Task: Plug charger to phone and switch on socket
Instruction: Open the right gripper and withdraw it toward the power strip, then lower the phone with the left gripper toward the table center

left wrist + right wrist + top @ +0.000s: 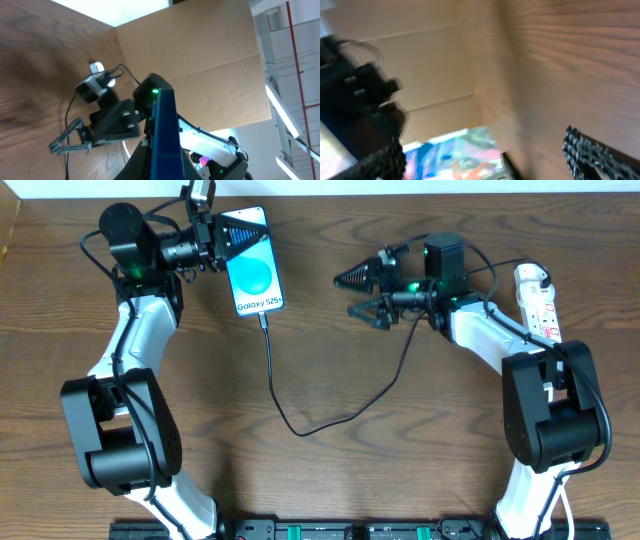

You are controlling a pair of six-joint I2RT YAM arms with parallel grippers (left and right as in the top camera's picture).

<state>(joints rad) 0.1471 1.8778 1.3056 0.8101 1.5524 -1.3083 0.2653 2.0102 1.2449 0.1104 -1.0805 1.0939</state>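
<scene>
The phone (255, 275) is held up at the back left, its cyan screen reading "Galaxy S25+". My left gripper (225, 238) is shut on the phone's top left corner. In the left wrist view the phone (165, 140) shows edge-on as a blue strip between the dark fingers. The charger's black cable (272, 380) meets the phone's lower edge, loops toward the front, then runs right under my right arm. My right gripper (353, 294) hangs open and empty right of the phone. The white socket (537, 300) lies at the far right.
The right wrist view is blurred: open fingertips (582, 150), brown table, and a bright blue patch (455, 155) ahead. Cardboard walls stand left and right of the table. My right arm's elbow (550, 415) sits next to the socket.
</scene>
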